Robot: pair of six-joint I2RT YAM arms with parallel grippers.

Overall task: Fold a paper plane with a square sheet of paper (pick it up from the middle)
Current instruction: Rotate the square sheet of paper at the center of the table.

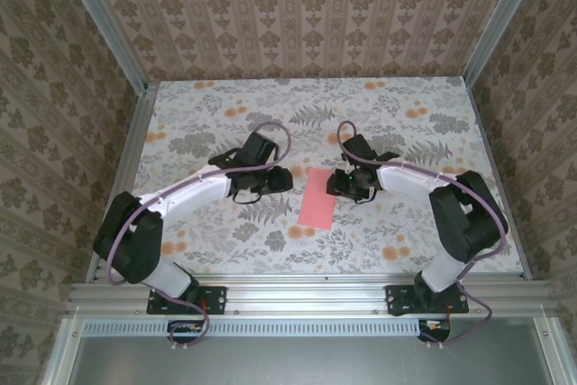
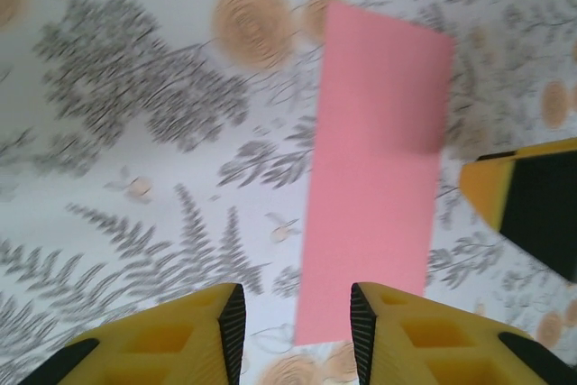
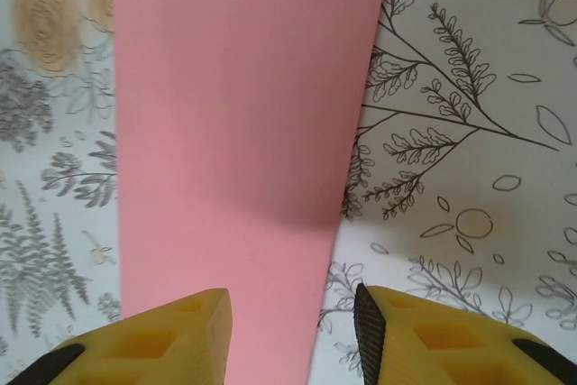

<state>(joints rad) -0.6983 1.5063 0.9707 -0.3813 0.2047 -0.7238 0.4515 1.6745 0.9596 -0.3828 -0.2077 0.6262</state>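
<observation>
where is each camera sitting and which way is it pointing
Top external: above and behind the arms, looking down at the table; both arms show, left gripper and right gripper flanking the pink paper.
Left wrist: on the left arm, facing down past its own yellow fingers at the paper.
Right wrist: on the right arm, facing down past its own fingers at the paper.
Shared: every view holds the paper, flat on the table.

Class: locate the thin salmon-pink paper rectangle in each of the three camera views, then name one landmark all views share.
Top external: thin salmon-pink paper rectangle at table centre.
Left wrist: paper right of centre.
Right wrist: paper left of centre, large.
Shared landmark: fern-and-flower printed tabletop beneath it.
</observation>
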